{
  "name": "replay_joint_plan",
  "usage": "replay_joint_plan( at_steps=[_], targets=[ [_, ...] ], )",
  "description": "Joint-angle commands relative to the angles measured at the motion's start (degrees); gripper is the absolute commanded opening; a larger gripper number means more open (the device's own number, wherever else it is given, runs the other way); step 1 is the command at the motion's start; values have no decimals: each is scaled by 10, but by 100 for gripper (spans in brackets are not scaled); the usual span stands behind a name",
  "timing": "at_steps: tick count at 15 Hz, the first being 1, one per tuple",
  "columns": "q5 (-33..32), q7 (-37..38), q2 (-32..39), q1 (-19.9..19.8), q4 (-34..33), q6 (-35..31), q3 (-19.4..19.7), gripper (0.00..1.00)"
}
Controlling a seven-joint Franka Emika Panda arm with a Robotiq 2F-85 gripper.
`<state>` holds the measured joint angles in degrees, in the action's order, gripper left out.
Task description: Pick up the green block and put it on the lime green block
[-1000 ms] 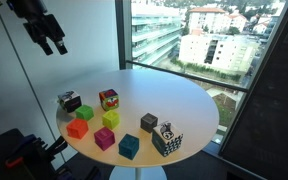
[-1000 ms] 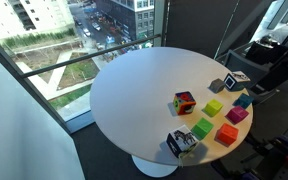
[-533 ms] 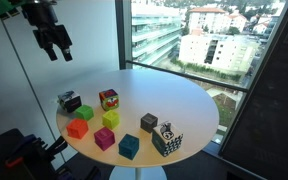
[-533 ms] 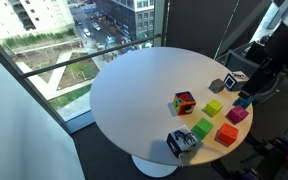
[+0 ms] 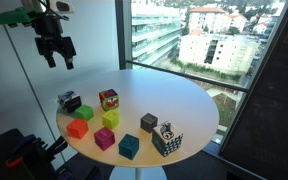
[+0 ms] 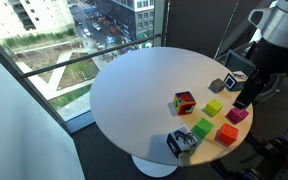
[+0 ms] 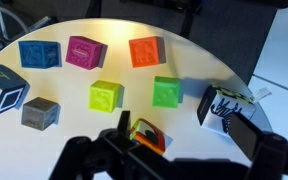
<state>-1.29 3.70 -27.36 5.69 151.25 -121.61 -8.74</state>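
The green block (image 5: 85, 112) sits on the round white table (image 5: 174, 100) beside a black-and-white cube (image 5: 69, 101). It also shows in the other exterior view (image 6: 203, 128) and in the wrist view (image 7: 168, 91). The lime green block (image 5: 111, 118) stands apart from it, a short gap away, and shows in the other exterior view (image 6: 213, 107) and the wrist view (image 7: 106, 96). My gripper (image 5: 61, 58) is open and empty, high above the blocks. It shows over the table's edge in the other exterior view (image 6: 246, 95) and at the bottom of the wrist view (image 7: 184, 135).
Around them stand a red-orange block (image 7: 146, 51), a magenta block (image 7: 85, 51), a teal block (image 7: 39, 54), a grey block (image 7: 40, 112), a multicoloured cube (image 7: 147, 137) and two patterned cubes (image 7: 227, 105) (image 7: 4, 95). The far half of the table (image 6: 134, 85) holds nothing. A window wall stands behind it.
The gripper has moved in toward the table and a little lower. The blocks have not moved.
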Motion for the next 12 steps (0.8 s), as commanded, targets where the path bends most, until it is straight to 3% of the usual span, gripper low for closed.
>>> replay_joint_plan(
  at_steps=[1, 12],
  targets=[
    [20, -39, 18, 12, -13, 10, 26, 100],
    [4, -22, 23, 5, 2, -3, 19, 100]
  ],
)
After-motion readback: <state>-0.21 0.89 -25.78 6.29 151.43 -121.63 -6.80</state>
